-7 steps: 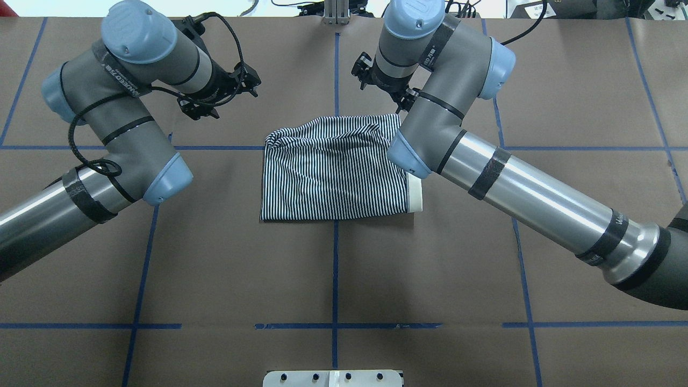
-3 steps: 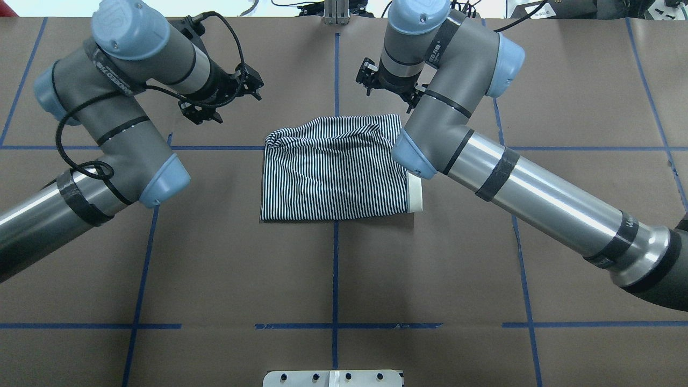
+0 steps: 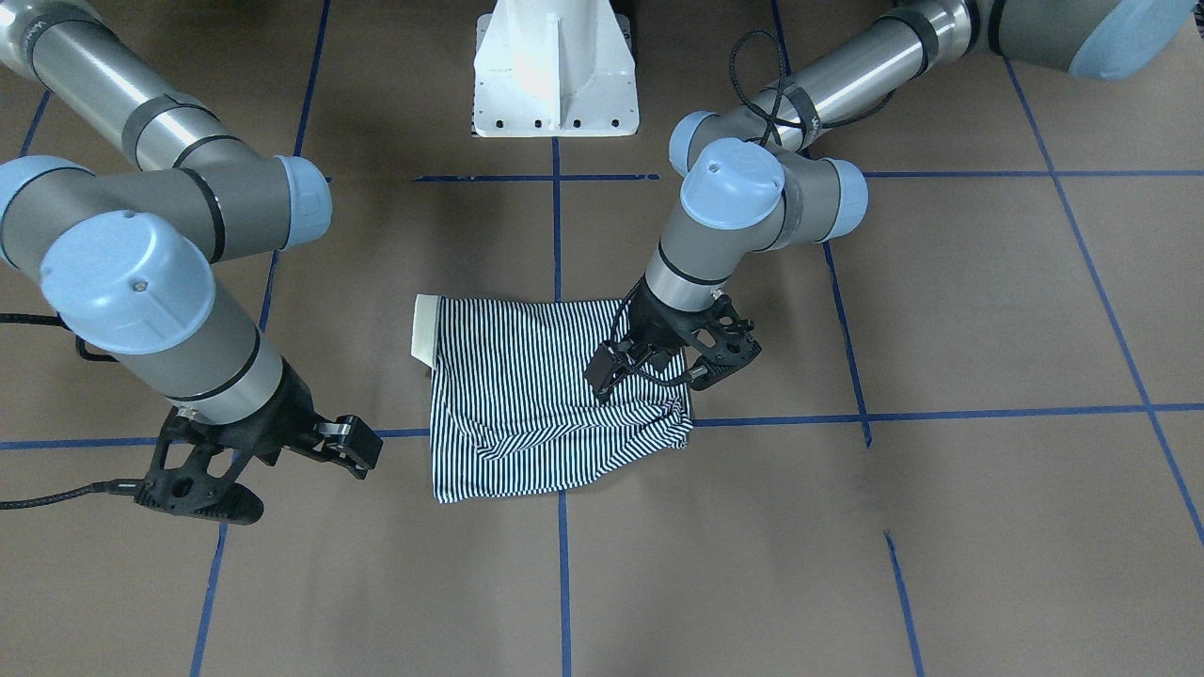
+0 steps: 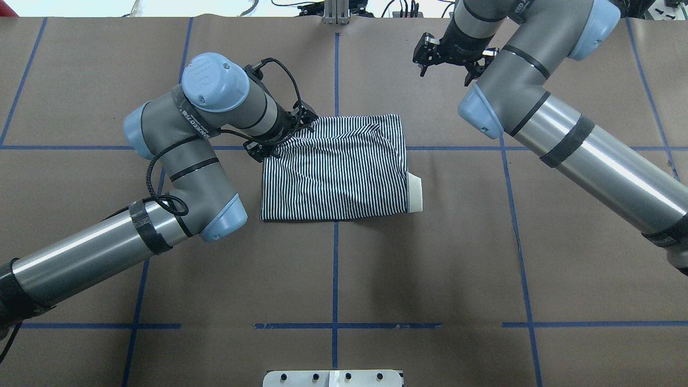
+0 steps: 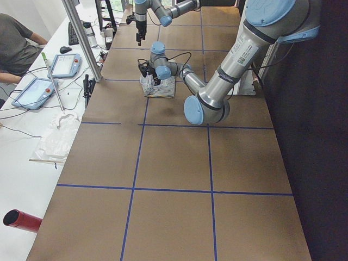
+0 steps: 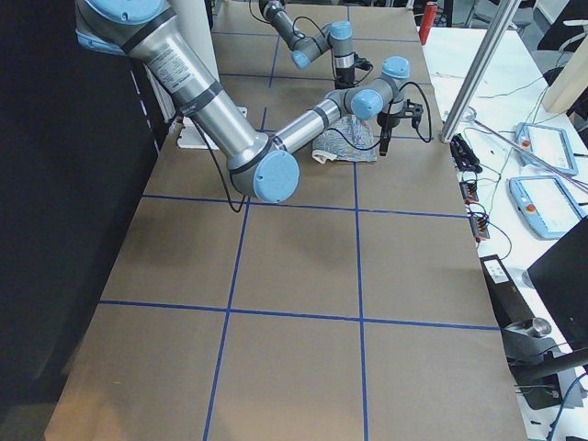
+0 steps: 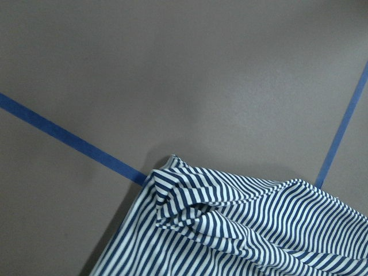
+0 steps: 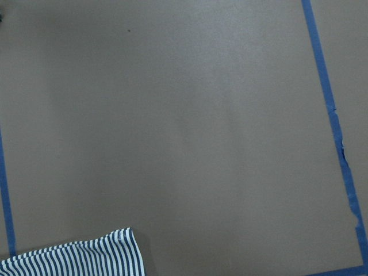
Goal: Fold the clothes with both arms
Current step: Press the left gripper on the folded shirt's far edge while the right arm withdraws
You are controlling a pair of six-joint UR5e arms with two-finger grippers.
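Left pincer [image 4: 282, 134]: jaws look spread, nothing clasped; low over the bunched far-left corner [image 7: 184, 201] of the shirt.
Right pincer [image 4: 449, 62]: released, empty; raised over bare desk [image 4: 430, 269], well beyond the shirt's far-right corner.
Polo shirt [image 4: 333, 177]: mid-desk, folded into a compact striped rectangle; cream collar [image 4: 415, 193] peeping out at the near-right edge.
Done: main folds apparently in place.
Left to do: far edge rumpled; probably a tidy-up of that corner or one last fold.
Left wrist view: crumpled corner beside the blue tape [image 7: 69, 138], half hidden by the arm from overhead.
Front view: clearest look at both pincers' gaps.
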